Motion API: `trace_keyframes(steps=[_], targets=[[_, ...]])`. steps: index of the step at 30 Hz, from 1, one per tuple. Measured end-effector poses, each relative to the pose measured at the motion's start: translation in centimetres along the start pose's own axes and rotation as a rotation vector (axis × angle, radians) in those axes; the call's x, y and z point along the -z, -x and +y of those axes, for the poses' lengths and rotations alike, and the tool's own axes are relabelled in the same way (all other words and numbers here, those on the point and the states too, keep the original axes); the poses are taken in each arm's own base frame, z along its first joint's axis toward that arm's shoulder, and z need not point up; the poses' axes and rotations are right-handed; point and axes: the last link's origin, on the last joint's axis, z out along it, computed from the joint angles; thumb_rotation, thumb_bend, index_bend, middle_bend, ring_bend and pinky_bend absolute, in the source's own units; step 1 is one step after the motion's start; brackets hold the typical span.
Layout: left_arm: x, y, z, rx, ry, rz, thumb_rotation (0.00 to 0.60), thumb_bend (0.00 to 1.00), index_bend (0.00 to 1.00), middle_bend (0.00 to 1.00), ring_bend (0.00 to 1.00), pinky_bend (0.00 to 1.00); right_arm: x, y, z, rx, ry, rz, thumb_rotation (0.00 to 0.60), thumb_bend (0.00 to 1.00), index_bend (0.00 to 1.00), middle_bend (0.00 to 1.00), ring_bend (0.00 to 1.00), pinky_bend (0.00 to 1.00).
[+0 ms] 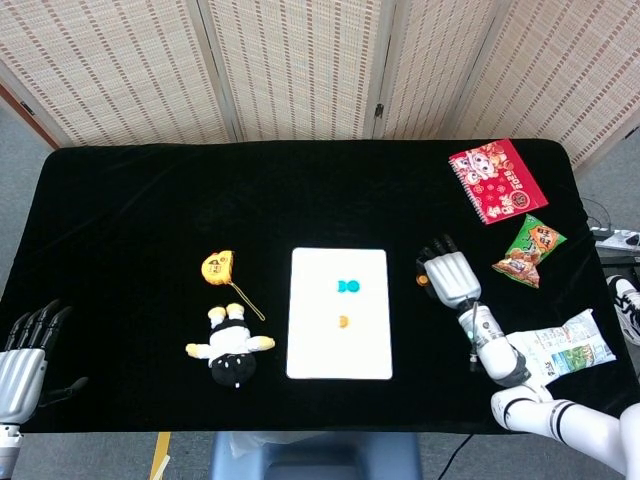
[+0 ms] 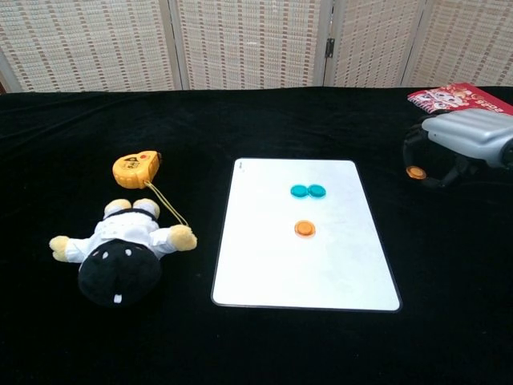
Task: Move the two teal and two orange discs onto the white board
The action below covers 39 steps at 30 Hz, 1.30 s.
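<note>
Three discs sit on the white board: two teal discs touching side by side, one orange disc below them. The last orange disc is pinched at the fingertips of the right hand, above the desk just right of the board. Judged step: carrying the fourth disc. Next: travel left over the board, lower, release. The disc looks roughly flat; round, so no long axis. The board runs lengthwise away from the robot. Left hand rests at the desk's near-left edge, fingers apart, holding nothing.
</note>
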Motion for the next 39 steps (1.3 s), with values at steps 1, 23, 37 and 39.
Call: trace_keyframes(steps=[1, 23, 37, 39], targets=[[0.0, 0.0, 0.0, 0.001, 0.000, 0.000, 0.600, 0.13, 0.00, 0.00, 0.00, 0.00, 0.2, -0.2, -0.9, 0.001, -0.032, 0.005, 0.600, 0.30, 0.49, 0.22, 0.09, 0.00], [0.4, 0.6, -0.9, 0.018, -0.013, -0.023, 0.600, 0.13, 0.00, 0.00, 0.00, 0.00, 0.7, 1.2, -10.9, 0.083, -0.250, -0.031, 0.600, 0.30, 0.49, 0.21, 0.09, 0.00], [0.2, 0.7, -0.9, 0.020, -0.012, -0.027, 0.600, 0.13, 0.00, 0.00, 0.00, 0.00, 0.7, 1.3, -11.4, 0.103, -0.256, -0.023, 0.600, 0.30, 0.39, 0.21, 0.08, 0.00], [0.2, 0.6, -1.0, 0.021, -0.015, -0.026, 0.600, 0.13, 0.00, 0.00, 0.00, 0.00, 0.8, 1.3, -11.4, 0.103, -0.257, -0.021, 0.600, 0.30, 0.34, 0.20, 0.08, 0.00]])
